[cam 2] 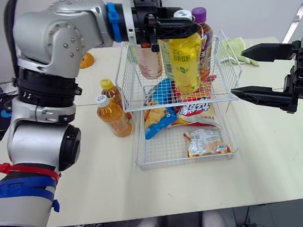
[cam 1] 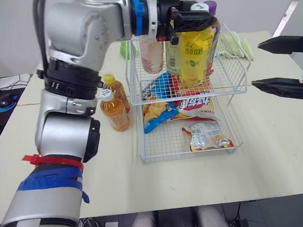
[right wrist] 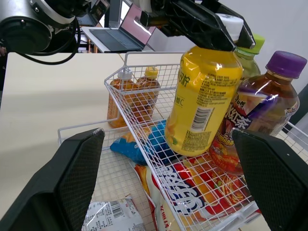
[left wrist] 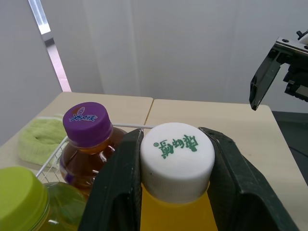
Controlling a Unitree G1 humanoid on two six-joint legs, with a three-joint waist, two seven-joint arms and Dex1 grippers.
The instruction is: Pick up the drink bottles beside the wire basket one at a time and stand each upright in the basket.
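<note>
left jaws: gripping the neck of the yellow bottle [right wrist: 204, 101] just under its white cap [left wrist: 177, 156].
right jaws: hanging wide open and holding nothing, right of the wire basket [cam 1: 166, 157].
yellow bottle: held upright just above the floor of the basket's upper tier, beside a purple-capped bottle [right wrist: 260, 110].
writing: green chinese characters showing on the cap; the label's fine print is too small to read.
orange bottles [cam 1: 114, 111]: two standing on the counter [cam 1: 282, 150], just left of the basket.
in view: the yellow bottle's base is in front of the wire.
</note>
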